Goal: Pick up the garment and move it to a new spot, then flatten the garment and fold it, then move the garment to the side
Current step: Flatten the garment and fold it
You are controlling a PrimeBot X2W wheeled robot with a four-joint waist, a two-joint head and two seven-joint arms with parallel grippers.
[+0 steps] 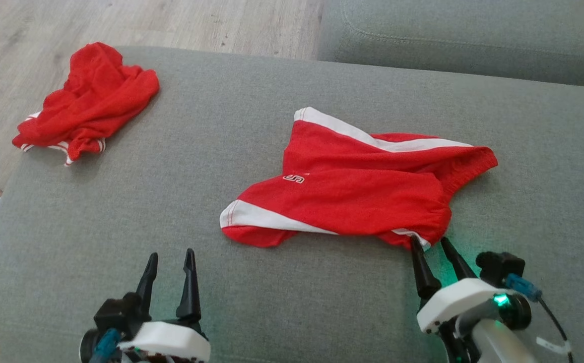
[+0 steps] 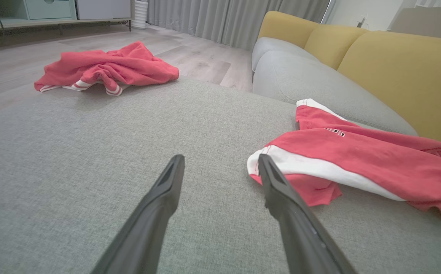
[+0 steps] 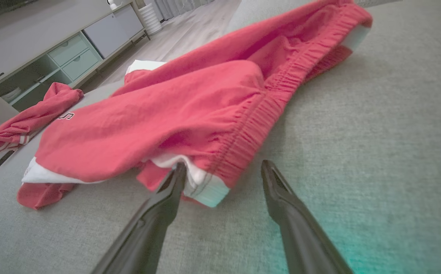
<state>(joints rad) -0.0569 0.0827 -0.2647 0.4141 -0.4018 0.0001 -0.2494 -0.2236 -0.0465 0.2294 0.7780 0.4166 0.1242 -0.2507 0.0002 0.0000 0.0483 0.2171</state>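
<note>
Red shorts (image 1: 362, 186) lie rumpled right of centre on the cushion (image 1: 271, 302). Both grippers are spread and empty: the right gripper (image 1: 429, 241) touches the near waistband corner, the left gripper (image 1: 171, 253) hangs apart. Closing here may catch one layer, dragging it bunched. Bare cushion lies left; another garment (image 1: 87, 103) crowds the far-left edge.

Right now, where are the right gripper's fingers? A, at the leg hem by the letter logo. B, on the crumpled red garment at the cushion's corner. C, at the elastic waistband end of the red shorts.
C: the right gripper, fingers apart, sits at the gathered waistband corner of the red shorts, one fingertip at its white edge.
</note>
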